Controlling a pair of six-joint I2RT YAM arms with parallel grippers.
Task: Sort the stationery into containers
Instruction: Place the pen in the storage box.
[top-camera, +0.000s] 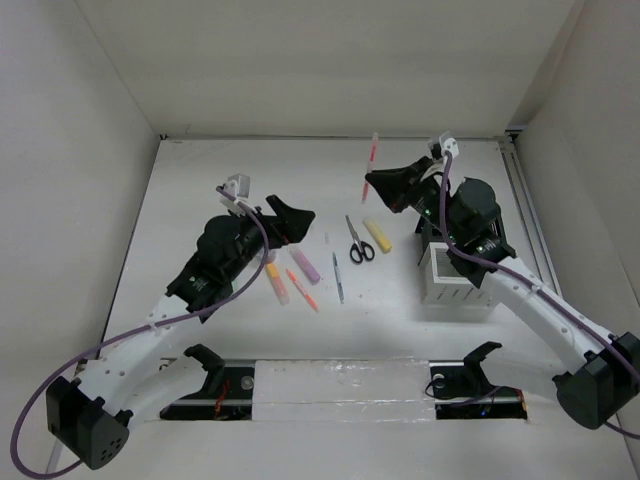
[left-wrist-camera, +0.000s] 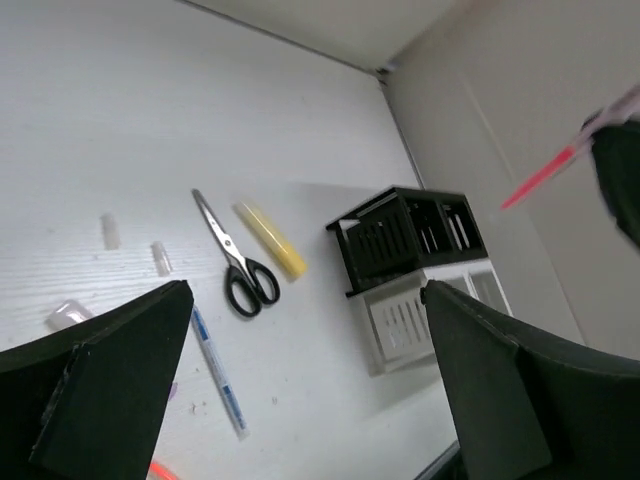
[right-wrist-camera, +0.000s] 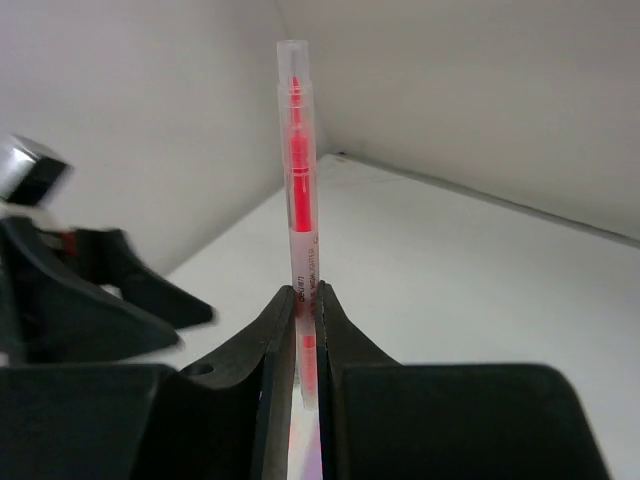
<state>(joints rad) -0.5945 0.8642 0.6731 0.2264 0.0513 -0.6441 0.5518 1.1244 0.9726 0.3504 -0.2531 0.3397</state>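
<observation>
right wrist view: a thin red pen (right-wrist-camera: 298, 180) is seen pinched upright between the closed fingers of the right gripper (right-wrist-camera: 305, 300), with most of its length standing clear above the fingertips. from the top external view the pen is shown lifted off the white table (top-camera: 200, 190) toward the far side, beyond the organizer (top-camera: 455, 285), whose white slatted part is visible beside the right arm while its black part is largely covered by that arm. between the arms, the black-handled scissors (top-camera: 358, 240) and a yellow marker (top-camera: 377, 235) are laid side by side, near but apart. a blue pen (top-camera: 338, 277), a purple marker (top-camera: 305, 264) and an orange marker (top-camera: 276, 283) are spread further left. the left gripper (top-camera: 290, 215) is held wide open near these markers, and nothing is gripped by it.
</observation>
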